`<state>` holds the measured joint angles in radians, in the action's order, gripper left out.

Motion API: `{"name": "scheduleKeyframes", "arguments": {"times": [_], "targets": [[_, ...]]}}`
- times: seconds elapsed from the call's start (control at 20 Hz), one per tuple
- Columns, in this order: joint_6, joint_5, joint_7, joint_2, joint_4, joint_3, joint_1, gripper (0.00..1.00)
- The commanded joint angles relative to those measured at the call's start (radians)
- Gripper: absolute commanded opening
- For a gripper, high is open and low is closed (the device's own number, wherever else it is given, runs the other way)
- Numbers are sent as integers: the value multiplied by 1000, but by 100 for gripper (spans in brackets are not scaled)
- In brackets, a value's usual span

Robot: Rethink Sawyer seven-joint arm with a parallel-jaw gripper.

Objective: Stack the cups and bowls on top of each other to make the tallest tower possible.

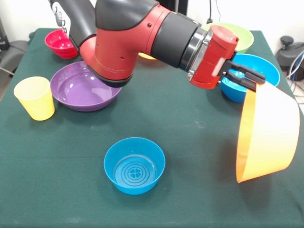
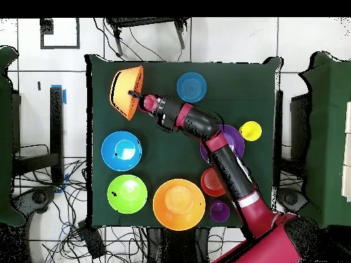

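Pincer (image 1: 251, 81) is clamping the rim of a large glossy orange plastic bowl (image 1: 268, 135), which is hanging tilted on its side at the right edge of the front view. The arm is covering part of the wide shallow purple bowl (image 1: 80, 89) and most of the second large orange bowl (image 2: 178, 203) in front view. Small teal bowl (image 1: 135, 165) is sitting lower centre, opaque yellow plastic cup (image 1: 35, 98) at left. Medium blue bowl (image 1: 256, 71) is sitting behind the pincer on the green counter (image 1: 190, 156). No readable writing.
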<state>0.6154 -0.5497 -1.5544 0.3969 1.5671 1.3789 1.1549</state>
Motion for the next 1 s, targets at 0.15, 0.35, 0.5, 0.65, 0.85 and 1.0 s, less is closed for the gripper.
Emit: {"name": "scheduleKeyframes", "arguments": {"times": [0.15, 0.35, 0.5, 0.65, 0.85, 1.0], "targets": [[28, -47, 313, 17, -135, -122, -3, 0], [52, -40, 322, 9, -145, -128, 3, 0], [69, -31, 319, 6, -146, -132, 6, 0], [79, -25, 316, 7, -143, -137, 16, 0], [110, -11, 328, 8, -147, -142, 25, 0], [135, -2, 344, 10, -162, -141, 25, 0]]}}
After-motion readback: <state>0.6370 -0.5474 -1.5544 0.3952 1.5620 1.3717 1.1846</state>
